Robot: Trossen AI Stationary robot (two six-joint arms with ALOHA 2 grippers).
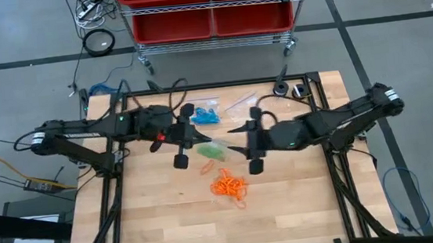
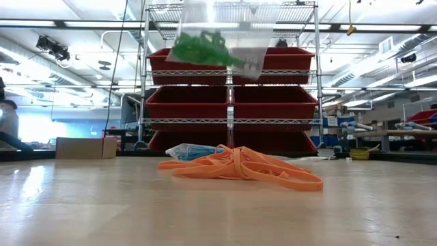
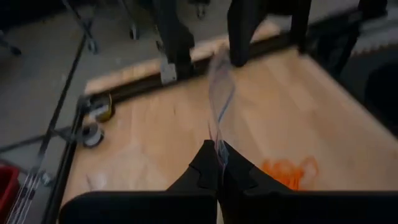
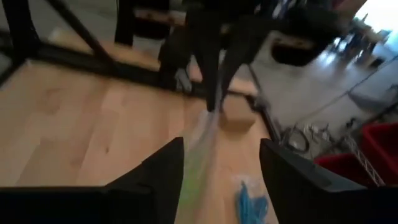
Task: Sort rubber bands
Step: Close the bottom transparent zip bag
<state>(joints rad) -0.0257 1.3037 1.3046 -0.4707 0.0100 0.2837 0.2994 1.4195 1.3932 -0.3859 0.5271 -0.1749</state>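
Observation:
A clear zip bag (image 1: 213, 148) with green rubber bands (image 2: 201, 48) in it is lifted above the table between my two grippers. My left gripper (image 3: 219, 155) is shut on it. My right gripper (image 4: 221, 163) is open, with the bag's other end (image 4: 198, 155) in the gap between its fingers. Loose orange rubber bands (image 1: 228, 186) lie in a pile on the table toward the near edge; they also show near the middle of the low view (image 2: 240, 167). Blue rubber bands sit in a second clear bag (image 1: 204, 115) lying flat toward the far edge. My left gripper pinches the clear bag's edge (image 3: 220, 148) between its two fingers, coming level from the table's left. The bag is lifted clear and stretches away from the fingers toward the right arm. My right gripper: the bag runs close beside one finger (image 4: 169, 169), but I cannot tell whether they touch.
An empty clear bag (image 1: 240, 101) lies near the far edge. A small tan box (image 4: 237, 118) sits at the far left corner. Black frame rails border the table. A rack of red bins (image 2: 231, 102) stands beyond the far edge. Bare wood shows toward the near edge.

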